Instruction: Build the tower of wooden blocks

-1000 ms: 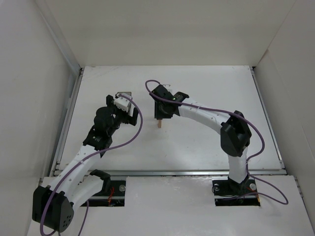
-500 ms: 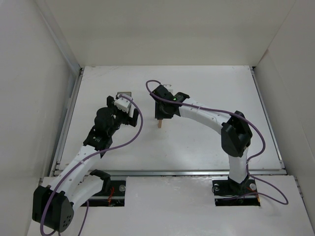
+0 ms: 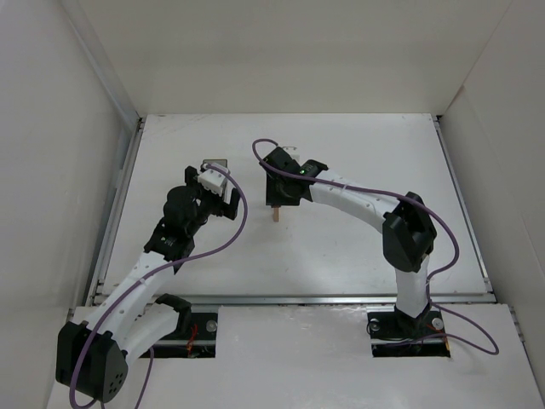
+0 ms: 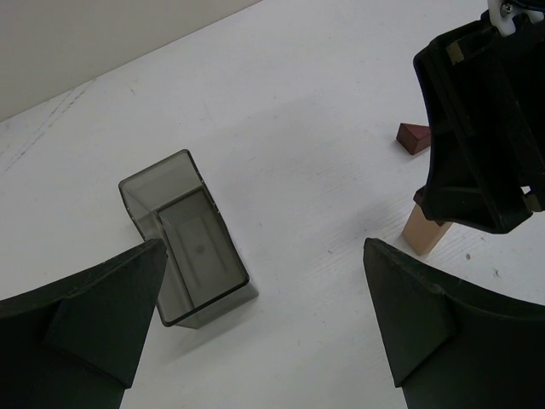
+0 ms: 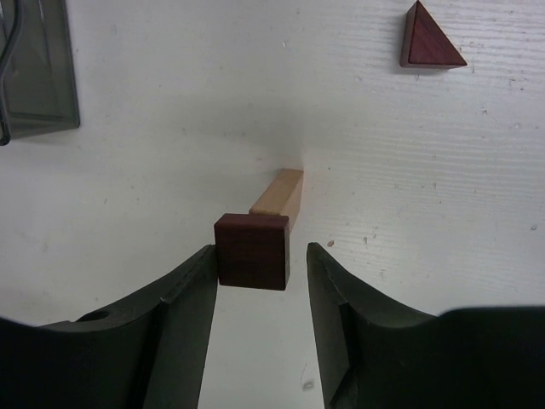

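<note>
A slim light tan upright piece [image 5: 279,192] stands on the table, and a dark reddish-brown square block [image 5: 253,250] rests on its top. My right gripper [image 5: 260,264] is open around that block. Its left finger is at the block's side, and a gap shows at the right finger. A dark reddish-brown triangular block [image 5: 428,41] lies on the table beyond. In the top view the right gripper [image 3: 279,198] hangs over the tan piece [image 3: 277,215]. My left gripper [image 4: 264,298] is wide open and empty, above the bin.
A dark translucent rectangular bin [image 4: 189,237] stands empty left of the tower, also seen in the top view [image 3: 215,164]. White walls enclose the table on the left, back and right. The triangular block [image 4: 414,136] lies behind the right gripper.
My left gripper has not visibly moved. The right gripper and the blocks have not visibly moved.
</note>
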You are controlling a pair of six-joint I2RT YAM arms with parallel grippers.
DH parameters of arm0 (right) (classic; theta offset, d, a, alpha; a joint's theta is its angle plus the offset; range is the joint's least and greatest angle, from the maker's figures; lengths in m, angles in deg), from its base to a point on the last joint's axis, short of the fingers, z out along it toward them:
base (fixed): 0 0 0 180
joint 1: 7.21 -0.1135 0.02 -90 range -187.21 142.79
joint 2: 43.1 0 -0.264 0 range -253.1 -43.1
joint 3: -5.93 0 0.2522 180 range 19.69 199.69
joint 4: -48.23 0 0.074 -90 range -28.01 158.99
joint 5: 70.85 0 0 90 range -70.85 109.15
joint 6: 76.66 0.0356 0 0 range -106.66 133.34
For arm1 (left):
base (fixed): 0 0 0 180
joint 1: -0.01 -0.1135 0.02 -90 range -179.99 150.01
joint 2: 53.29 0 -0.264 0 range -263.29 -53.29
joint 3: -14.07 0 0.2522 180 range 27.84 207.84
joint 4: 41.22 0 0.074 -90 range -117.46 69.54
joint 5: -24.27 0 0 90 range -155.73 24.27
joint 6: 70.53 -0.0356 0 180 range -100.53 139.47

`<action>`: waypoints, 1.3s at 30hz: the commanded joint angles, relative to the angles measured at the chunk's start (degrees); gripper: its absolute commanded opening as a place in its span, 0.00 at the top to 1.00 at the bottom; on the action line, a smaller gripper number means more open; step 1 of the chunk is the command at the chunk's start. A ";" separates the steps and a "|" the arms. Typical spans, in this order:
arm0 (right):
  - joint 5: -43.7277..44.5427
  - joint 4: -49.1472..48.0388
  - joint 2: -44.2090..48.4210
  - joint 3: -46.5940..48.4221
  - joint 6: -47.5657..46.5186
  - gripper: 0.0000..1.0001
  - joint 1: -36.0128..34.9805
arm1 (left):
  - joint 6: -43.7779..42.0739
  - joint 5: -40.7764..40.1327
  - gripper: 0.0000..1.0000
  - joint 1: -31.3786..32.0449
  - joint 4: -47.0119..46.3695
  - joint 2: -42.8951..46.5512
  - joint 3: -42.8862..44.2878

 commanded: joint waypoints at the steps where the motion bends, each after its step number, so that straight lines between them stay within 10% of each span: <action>1: -0.04 -0.74 1.29 0.03 -0.10 0.48 0.37 | 0.14 0.77 0.00 -0.16 -1.74 1.32 -0.19; 23: -1.97 1.64 9.98 12.34 -8.01 0.17 9.32 | -0.38 -1.51 0.00 -0.16 -2.35 1.32 -0.19; 39: -16.03 3.92 -8.29 14.01 -49.84 0.21 15.23 | -1.44 -4.06 0.00 -1.92 -2.44 -2.54 2.18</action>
